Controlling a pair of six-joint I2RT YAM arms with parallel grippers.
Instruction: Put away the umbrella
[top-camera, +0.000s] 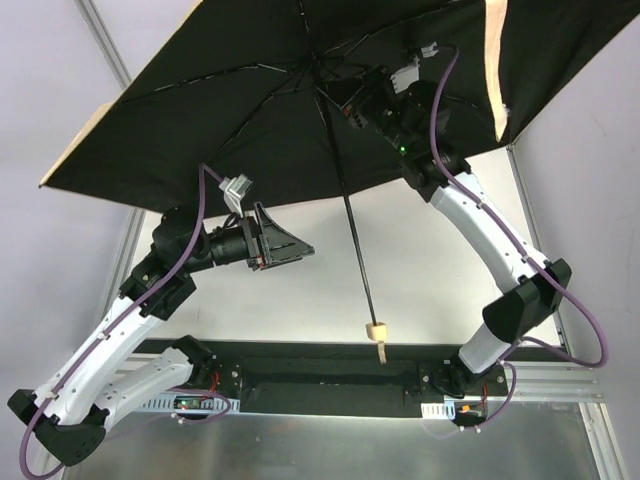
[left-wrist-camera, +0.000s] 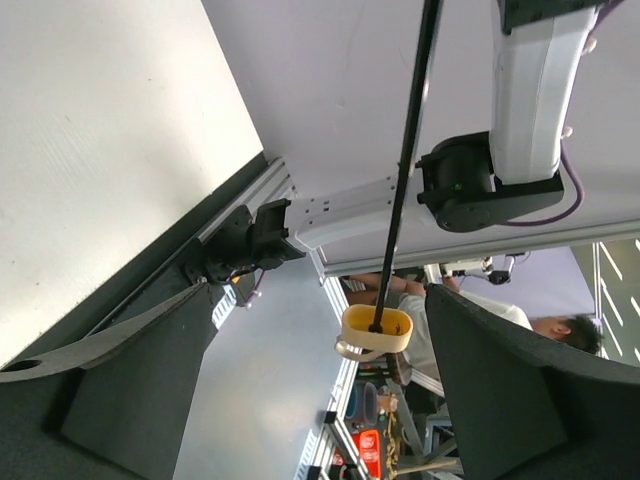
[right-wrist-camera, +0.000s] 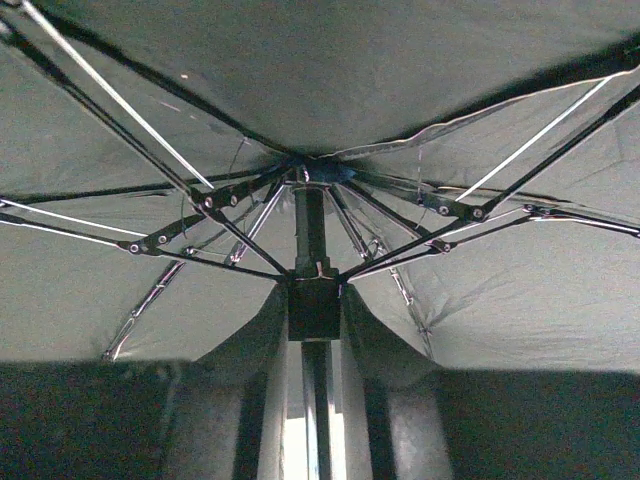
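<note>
Your right tool (right-wrist-camera: 315, 350) is pinching the umbrella (top-camera: 250, 90) by the shaft (left-wrist-camera: 405, 170), just below the runner (right-wrist-camera: 315, 305) — canopy is spreading open above it. You're holding the left tool (left-wrist-camera: 318, 292) spread wide, apart from the shaft — knob handle (left-wrist-camera: 375, 330) is hanging beyond its fingers.

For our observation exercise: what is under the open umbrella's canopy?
Ribs, the shaft and the right tool clamped on it near the hub. Whatever lies behind the canopy is covered.
</note>
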